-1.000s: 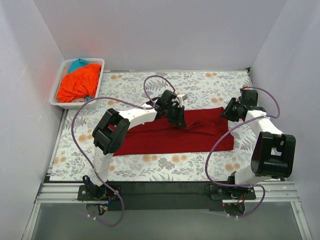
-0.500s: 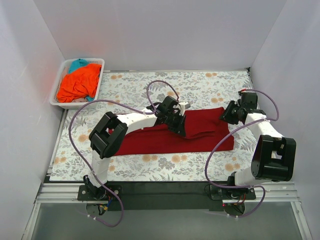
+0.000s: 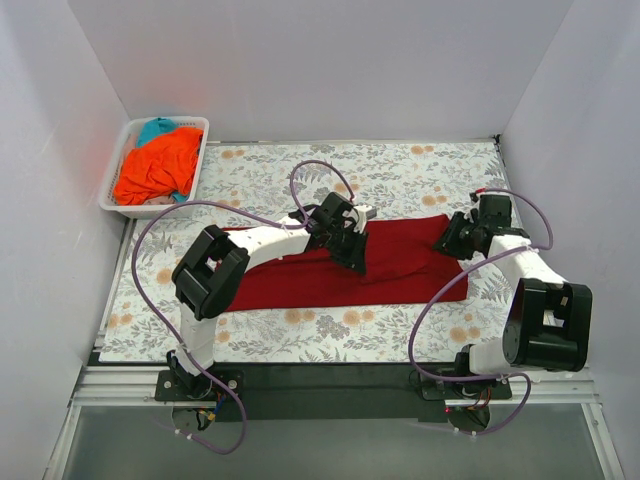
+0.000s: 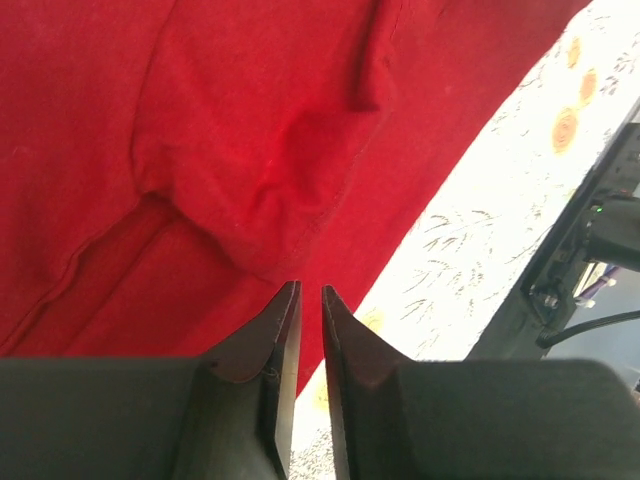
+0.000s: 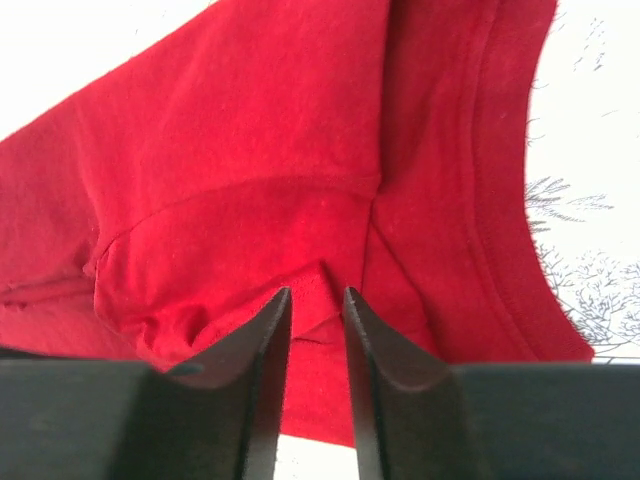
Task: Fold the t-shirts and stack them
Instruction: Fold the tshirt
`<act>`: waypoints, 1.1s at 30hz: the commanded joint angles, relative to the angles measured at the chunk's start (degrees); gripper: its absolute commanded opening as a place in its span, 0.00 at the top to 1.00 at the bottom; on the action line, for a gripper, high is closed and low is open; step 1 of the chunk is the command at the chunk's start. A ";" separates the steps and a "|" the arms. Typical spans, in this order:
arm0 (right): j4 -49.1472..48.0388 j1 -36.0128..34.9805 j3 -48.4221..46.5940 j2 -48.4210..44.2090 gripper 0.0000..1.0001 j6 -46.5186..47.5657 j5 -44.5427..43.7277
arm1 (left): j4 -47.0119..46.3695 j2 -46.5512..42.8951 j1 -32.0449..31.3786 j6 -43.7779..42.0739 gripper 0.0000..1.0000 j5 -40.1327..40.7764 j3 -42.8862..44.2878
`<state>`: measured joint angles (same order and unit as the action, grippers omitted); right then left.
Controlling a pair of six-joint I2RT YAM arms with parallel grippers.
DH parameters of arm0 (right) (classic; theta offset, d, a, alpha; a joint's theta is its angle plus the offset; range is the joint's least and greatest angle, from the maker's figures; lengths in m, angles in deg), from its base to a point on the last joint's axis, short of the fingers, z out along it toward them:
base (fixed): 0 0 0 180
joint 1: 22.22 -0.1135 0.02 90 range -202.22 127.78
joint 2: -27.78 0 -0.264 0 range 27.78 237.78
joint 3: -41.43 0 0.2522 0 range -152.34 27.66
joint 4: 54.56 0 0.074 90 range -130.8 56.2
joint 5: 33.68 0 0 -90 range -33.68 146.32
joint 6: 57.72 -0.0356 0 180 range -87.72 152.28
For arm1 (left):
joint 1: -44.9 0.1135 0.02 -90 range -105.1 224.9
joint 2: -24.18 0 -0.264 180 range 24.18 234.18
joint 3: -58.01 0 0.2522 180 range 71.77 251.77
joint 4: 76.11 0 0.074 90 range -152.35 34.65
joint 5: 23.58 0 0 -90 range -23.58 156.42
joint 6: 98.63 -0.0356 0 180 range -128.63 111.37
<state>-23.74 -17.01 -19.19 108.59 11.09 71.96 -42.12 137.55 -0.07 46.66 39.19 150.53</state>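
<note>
Your dark red shirt [image 3: 400, 272] lies as a long band across the middle of the flowered tablecloth [image 3: 400, 170], running from 9 to 3 o'clock. Your left gripper [image 3: 356, 260] hangs over its middle, fingers a narrow slit apart with nothing between them. Your right gripper [image 3: 443, 244] sits at the 3 o'clock end, fingers narrowly apart with a ridge of cloth at the tips; you cannot tell if it is pinched. The orange shirt [image 3: 155, 168] and teal shirt [image 3: 155, 128] lie heaped in the white basket [image 3: 140, 211] at 10 o'clock.

the floral tablecloth [image 3: 400, 170] bears a dark red t-shirt [image 3: 300, 285] partly folded into a long band.
</note>
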 commanded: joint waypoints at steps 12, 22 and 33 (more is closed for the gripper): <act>2.36 -2.57 2.64 -0.40 0.59 1.15 -0.08 | 1.30 -3.06 0.94 0.61 0.71 2.08 0.78; 0.26 -3.81 4.66 2.59 0.61 0.80 -2.37 | 1.39 -3.06 0.94 0.61 0.71 3.23 0.69; -0.80 -4.25 3.17 3.47 0.64 0.10 -2.11 | 1.31 -2.97 0.94 1.05 0.71 3.76 0.52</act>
<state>-23.00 -20.86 -14.53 111.89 11.46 69.92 -41.27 137.50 0.65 47.73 42.10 150.36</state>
